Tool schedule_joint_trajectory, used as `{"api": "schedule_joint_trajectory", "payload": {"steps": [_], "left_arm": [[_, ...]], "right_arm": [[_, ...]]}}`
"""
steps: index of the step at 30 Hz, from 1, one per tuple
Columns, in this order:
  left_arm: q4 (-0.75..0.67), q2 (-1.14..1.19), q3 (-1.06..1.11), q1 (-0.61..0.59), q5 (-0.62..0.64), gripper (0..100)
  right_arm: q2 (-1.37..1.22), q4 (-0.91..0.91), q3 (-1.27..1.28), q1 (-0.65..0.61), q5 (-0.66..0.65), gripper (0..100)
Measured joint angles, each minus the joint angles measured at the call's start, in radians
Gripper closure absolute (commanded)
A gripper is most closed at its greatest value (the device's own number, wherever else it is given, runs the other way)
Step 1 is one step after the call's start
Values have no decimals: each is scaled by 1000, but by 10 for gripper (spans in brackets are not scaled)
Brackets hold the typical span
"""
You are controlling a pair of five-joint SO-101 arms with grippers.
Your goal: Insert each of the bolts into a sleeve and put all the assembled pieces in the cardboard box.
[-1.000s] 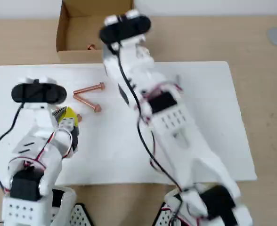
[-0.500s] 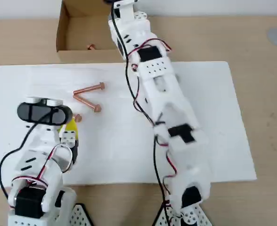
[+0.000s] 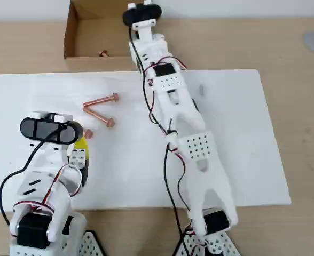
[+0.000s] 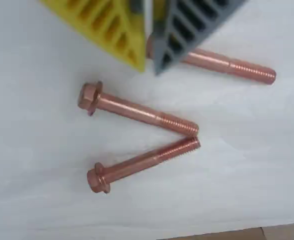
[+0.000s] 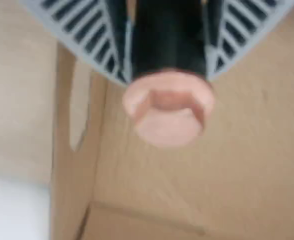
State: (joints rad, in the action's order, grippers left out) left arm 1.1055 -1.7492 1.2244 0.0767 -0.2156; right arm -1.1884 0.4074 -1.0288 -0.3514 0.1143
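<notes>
High view first: see the right pincer [image 3: 141,15]?

Yes. Hangs over the open brown cardboard box [image 3: 95,29], at the far end of the outstretched white arm [image 3: 191,144]. Down in the box, off to one side of that pincer, a small copper-coloured piece [image 3: 102,53], too small to make out further.

Holding anything? Check the right wrist view.

Clamped on a black cylindrical sleeve [image 5: 169,40], with a grey ribbed finger [image 5: 82,35] pressed to each side and spread no wider than the sleeve itself. Sticking out past the fingertips, the round copper head of a bolt [image 5: 169,107] seated in that sleeve. Beyond it, the box's floor and one wall.

And the left pincer [image 4: 148,62]?

Drawn almost shut, with a thin slit between the yellow finger [image 4: 102,25] and the grey finger [image 4: 197,20], gripping nothing visible. Right behind the tips, a bare copper bolt [image 4: 232,66] flat on the white sheet [image 4: 37,175], its head hidden by the grey finger. Cannot tell whether touching it or not.

Any more bolts near that pincer?

Two. A little farther out from the tips, a copper flanged bolt [image 4: 137,110]; just beyond it, a second copper flanged bolt [image 4: 142,160]. Threaded ends nearly meeting in a V, heads apart. Both flat on the sheet, well apart from the right pincer.
</notes>
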Motion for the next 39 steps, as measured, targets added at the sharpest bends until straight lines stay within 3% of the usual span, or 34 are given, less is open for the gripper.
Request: {"api": "schedule_joint_trajectory", "payload": {"steps": [8, 16, 25, 29, 34, 39], "left_arm": [[0, 3, 21, 0, 0, 986], [9, 2, 21, 0, 0, 938], [49, 2, 21, 0, 2, 926], [58, 6, -6, -66, 34, 843], [114, 153, -89, -163, 64, 840], [172, 445, -235, -195, 146, 840]], "right_arm": [[-106, 149, -173, 9, -17, 979], [-126, 264, -261, 9, -91, 793], [-132, 359, -361, 12, -95, 784], [-132, 451, -451, 11, -95, 784], [-127, 628, -578, 11, -95, 784], [-32, 884, -580, 11, -95, 784]]}}
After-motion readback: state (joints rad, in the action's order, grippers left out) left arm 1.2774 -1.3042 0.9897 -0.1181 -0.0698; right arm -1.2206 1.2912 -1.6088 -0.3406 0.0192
